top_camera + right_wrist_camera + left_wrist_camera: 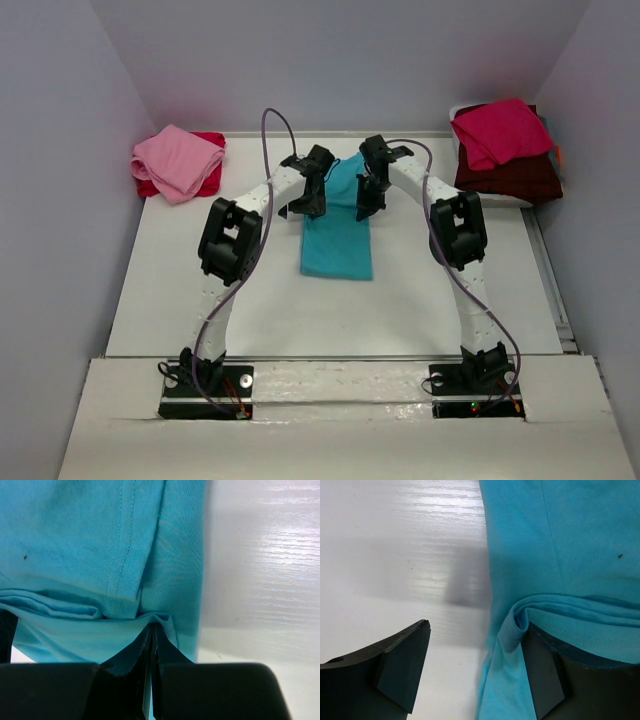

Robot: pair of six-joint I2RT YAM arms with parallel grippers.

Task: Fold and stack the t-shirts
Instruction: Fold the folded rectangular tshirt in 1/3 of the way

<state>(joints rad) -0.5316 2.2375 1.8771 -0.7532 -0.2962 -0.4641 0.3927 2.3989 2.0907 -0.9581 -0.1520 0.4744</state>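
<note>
The turquoise t-shirt [338, 235] lies as a narrow folded strip in the middle of the table. Both grippers are about midway along it. My left gripper [300, 205] is open at the shirt's left edge. In the left wrist view [470, 680] the hem [512, 630] drapes over the right finger [545, 675], while the left finger [402, 672] is over bare table. My right gripper [366, 203] is shut on a pinch of the turquoise cloth [100, 555], which bunches up at the closed tips [152, 630].
A pink t-shirt [176, 160] sits on a red one [207, 182] at the back left. A crimson t-shirt [500, 130] rests on a dark maroon one [510, 176] at the back right. Walls close in on three sides of the table [250, 300].
</note>
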